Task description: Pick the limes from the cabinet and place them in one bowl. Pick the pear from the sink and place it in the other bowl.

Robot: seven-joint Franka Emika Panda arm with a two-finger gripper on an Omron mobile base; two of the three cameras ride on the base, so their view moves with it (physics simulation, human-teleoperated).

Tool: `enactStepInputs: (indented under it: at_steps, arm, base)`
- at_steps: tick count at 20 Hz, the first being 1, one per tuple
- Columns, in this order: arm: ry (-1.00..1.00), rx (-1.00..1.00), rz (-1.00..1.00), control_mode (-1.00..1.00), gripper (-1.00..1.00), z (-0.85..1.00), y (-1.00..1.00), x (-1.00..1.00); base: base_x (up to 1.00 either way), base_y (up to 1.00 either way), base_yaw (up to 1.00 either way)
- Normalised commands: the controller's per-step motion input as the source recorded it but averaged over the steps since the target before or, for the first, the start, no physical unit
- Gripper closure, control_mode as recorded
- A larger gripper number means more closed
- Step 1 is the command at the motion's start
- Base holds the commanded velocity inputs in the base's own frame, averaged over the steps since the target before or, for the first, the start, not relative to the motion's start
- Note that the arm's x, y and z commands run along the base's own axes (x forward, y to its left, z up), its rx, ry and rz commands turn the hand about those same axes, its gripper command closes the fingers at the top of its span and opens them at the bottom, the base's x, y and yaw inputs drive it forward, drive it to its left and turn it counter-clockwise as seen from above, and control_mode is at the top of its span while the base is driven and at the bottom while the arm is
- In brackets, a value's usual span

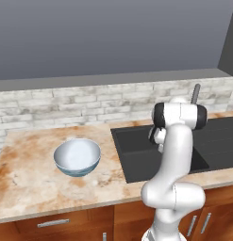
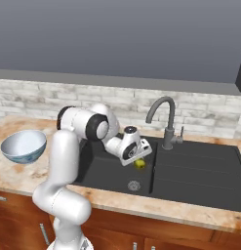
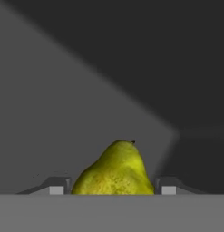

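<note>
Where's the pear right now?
The pear is inside the sink, in the left basin just behind the drain, between the fingertips of the gripper.

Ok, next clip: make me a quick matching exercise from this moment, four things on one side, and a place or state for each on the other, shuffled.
Things:
1. pear
2. pale blue bowl
3. tap
4. gripper

Places or states:
A. stands on the counter left of the sink
B. reaches down into the basin, one fingertip on each side of the fruit
C. lies inside the basin, between the fingertips
D. rises at the back edge of the sink, spout curving over the basin

Pairs: 1-C, 2-A, 3-D, 4-B
</note>
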Motion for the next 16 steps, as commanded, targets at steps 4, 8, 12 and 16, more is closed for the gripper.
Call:
enactStepInputs:
  at_steps: [4,8,12,16]
  arm:
    - [-0.02,0.0,0.0,-1.0,1.0,0.61,0.26,-0.22]
    - [-0.02,0.0,0.0,-1.0,1.0,0.76,0.16,-0.42]
    - [0.0,0.0,0.0,-1.0,1.0,0.73,0.15,-0.53]
    - [0.0,0.0,0.0,-1.0,1.0,0.72,0.19,-0.47]
  base:
    - [0.0,0.0,0.0]
    - [0.0,0.0,0.0]
    - [0.0,0.0,0.0]
    - [0.0,0.0,0.0]
